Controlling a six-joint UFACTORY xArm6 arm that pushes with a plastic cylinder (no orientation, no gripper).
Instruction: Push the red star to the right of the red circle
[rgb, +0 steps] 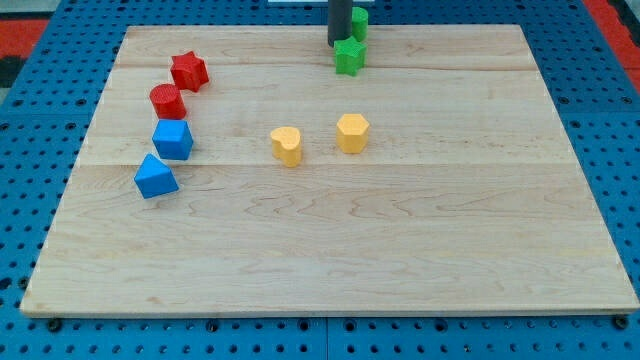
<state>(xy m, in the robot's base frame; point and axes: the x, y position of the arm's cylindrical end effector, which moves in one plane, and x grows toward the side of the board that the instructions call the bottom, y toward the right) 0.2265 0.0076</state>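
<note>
1. Desk (330, 260): pale wood board on a blue pegboard (40, 120). Eight blocks on it, in three groups.
2. My tip (338, 44) sits at the view's top, centre-right, at the far edge of the desk. It's just left of and touching (or nearly; can't tell) the green star (349, 56). A 2nd green block (359, 21) is behind the rod, to its right, partly hidden, shape unclear.
3. End effector: none as such, just a plain rod, so nothing clenched or grasped; it holds no block.
4. Red star (189, 71) is upper left on the desk, well apart from my tip. It lies just above and slightly right of the red circle (167, 100), the two touching or very nearly so.
5. Blue blocks: one (172, 139) directly below the red circle, close to it; the other (155, 176) lower and a bit further left (shapes hard to call, both angular).
6. Yellow pair mid-desk: a heart-ish block (286, 144) on the left, a hexagon-ish one (352, 132) on the right, near each other w/ a gap between.
</note>
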